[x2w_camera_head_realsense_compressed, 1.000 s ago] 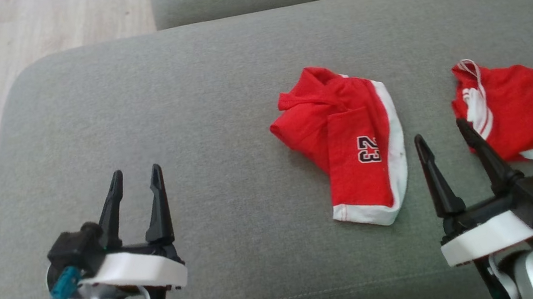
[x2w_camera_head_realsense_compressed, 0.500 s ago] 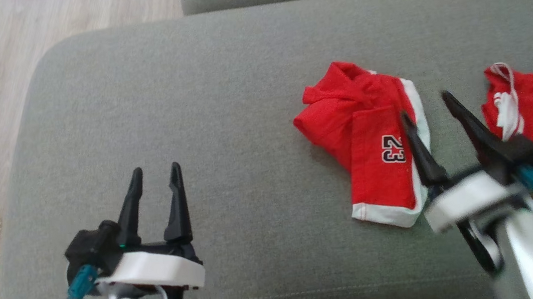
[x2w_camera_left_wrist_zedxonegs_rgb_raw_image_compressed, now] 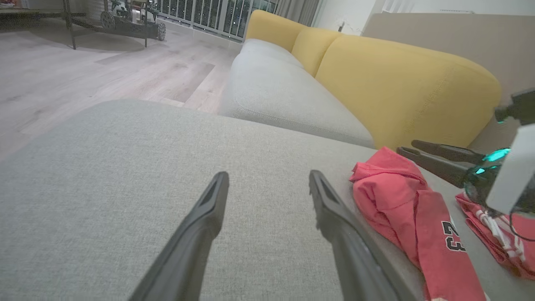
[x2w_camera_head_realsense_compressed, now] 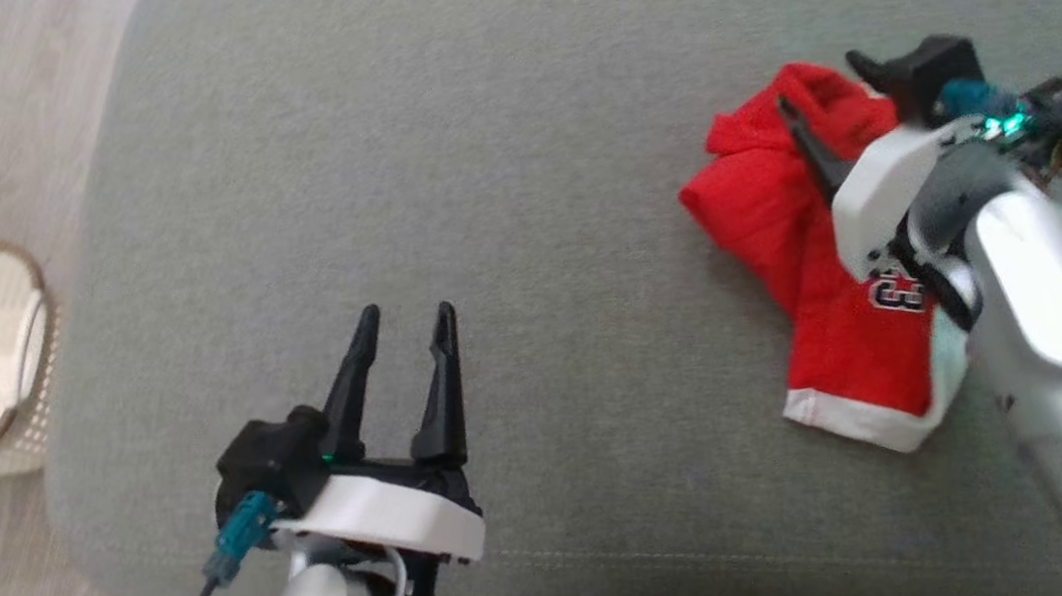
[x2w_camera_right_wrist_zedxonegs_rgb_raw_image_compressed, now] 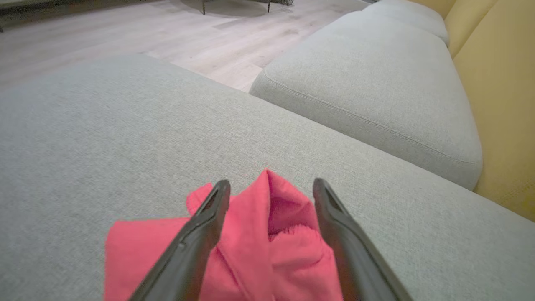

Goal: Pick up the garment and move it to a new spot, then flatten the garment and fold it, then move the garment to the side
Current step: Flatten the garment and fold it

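The red garment, white-trimmed and printed "23", lies crumpled on the right of the grey sofa cushion. The right gripper hangs over the garment's far end, jaws wide either side of a raised fold. The left gripper, spread and empty, hovers above bare cushion, well apart from the garment.

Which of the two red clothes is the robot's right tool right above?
The red garment numbered 23: the open right tool hovers over its bunched end. The other red garment, with white cords, lies aside.
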### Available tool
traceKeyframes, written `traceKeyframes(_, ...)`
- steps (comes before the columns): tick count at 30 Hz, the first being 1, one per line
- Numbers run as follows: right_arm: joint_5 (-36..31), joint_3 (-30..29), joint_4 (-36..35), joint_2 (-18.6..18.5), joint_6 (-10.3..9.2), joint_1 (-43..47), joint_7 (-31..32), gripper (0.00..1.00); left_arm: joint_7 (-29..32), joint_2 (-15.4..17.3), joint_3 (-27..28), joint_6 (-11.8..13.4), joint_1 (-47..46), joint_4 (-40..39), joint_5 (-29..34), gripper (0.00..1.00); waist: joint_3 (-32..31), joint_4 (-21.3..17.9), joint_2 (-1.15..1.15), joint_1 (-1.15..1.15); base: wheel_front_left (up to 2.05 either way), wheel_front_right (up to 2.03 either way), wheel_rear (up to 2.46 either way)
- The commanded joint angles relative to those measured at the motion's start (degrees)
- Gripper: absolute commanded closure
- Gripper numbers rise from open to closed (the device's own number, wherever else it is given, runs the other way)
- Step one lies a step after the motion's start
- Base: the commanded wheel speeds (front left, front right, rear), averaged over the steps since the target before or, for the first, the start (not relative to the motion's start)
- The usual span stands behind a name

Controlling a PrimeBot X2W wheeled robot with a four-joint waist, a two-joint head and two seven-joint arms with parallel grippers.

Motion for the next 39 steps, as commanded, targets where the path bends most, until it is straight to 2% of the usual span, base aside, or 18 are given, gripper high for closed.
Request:
traceKeyframes(1, 0.1, 1.0, -0.9, -0.1, -0.03, -1.9, 0.0, 0.0, -0.3, 0.1, 1.3, 0.5, -1.8, -1.5, -0.3, 0.0, 1.3, 1.6, 0.0, 0.0, 0.0, 0.0, 0.0)
traceKeyframes(6, 5.1, 1.6, 7.0, 0.1, -0.03, -5.8, 2.1, 0.0, -0.3, 0.1, 0.4, 1.4, -2.3, -1.3, -1.5, 0.0, 1.3, 3.5, 0.0, 0.0, 0.0, 0.0, 0.0)
traceKeyframes(11, 8.5, 5.4, 11.6, 0.2, -0.03, -7.9, 4.3, 0.0, -0.3, 0.1, 0.1, 1.6, -1.9, -1.0, -1.8, 0.0, 0.5, 4.2, 0.0, 0.0, 0.0, 0.0, 0.0)
traceKeyframes(12, 9.2, 6.2, 12.1, 0.1, -0.03, -8.3, 4.6, 0.64, -0.3, 0.1, 0.2, 1.7, -1.9, -1.0, -1.8, 0.0, 0.3, 4.2, 0.0, 0.0, 0.0, 0.0, 0.0)
traceKeyframes(13, 9.8, 6.9, 12.7, -0.1, -0.03, -8.7, 4.7, 1.0, -0.3, 0.1, 0.2, 1.7, -1.9, -1.0, -1.8, 0.0, 0.2, 4.3, 0.0, 0.0, 0.0, 0.0, 0.0)
traceKeyframes(17, 11.0, 10.8, 13.5, -0.6, -0.03, -9.8, 3.0, 1.0, -0.3, 0.1, 0.1, 1.8, -1.6, -0.8, -1.8, 0.0, -1.1, 4.7, 0.0, 0.0, 0.0, 0.0, 0.0)
traceKeyframes(20, 13.4, 13.2, 12.0, 1.0, -0.03, -10.9, -0.3, 1.0, -0.3, 0.1, 0.2, 1.9, -1.0, -0.7, -1.8, 0.0, -2.1, 4.6, 0.0, 0.0, 0.0, 0.0, 0.0)
traceKeyframes(26, 23.0, 20.0, 4.2, 5.5, -0.03, -14.0, -5.3, 1.0, -0.3, 0.1, 0.7, 1.6, 0.6, -0.1, -1.3, 0.0, -5.2, 3.4, 0.0, 0.0, 0.0, 0.0, 0.0)
traceKeyframes(28, 26.8, 20.5, 1.0, 6.3, -0.03, -15.3, -6.5, 1.0, -0.3, 0.1, 0.9, 1.5, 0.9, 0.0, -1.0, 0.0, -6.2, 3.0, 0.0, 0.0, 0.0, 0.0, 0.0)
traceKeyframes(30, 28.8, 18.6, -0.6, 6.6, -0.03, -16.5, -7.4, 1.0, -0.3, 0.1, 1.1, 1.5, 1.2, -0.1, -0.9, 0.0, -6.8, 2.6, 0.0, 0.0, 0.0, 0.0, 0.0)
traceKeyframes(35, 27.1, 10.6, 1.4, 6.9, -0.03, -16.8, -5.7, 1.0, -0.3, 0.1, 0.9, 1.6, 1.5, -0.7, -0.9, 0.0, -6.6, 2.2, 0.0, 0.0, 0.0, 0.0, 0.0)
traceKeyframes(39, 25.6, -0.4, 5.8, 5.6, -0.03, -13.2, -5.8, 1.0, -0.3, 0.1, 0.4, 1.4, 1.9, -0.6, -0.6, 0.0, -5.6, 2.4, 0.0, 0.0, 0.0, 0.0, 0.0)
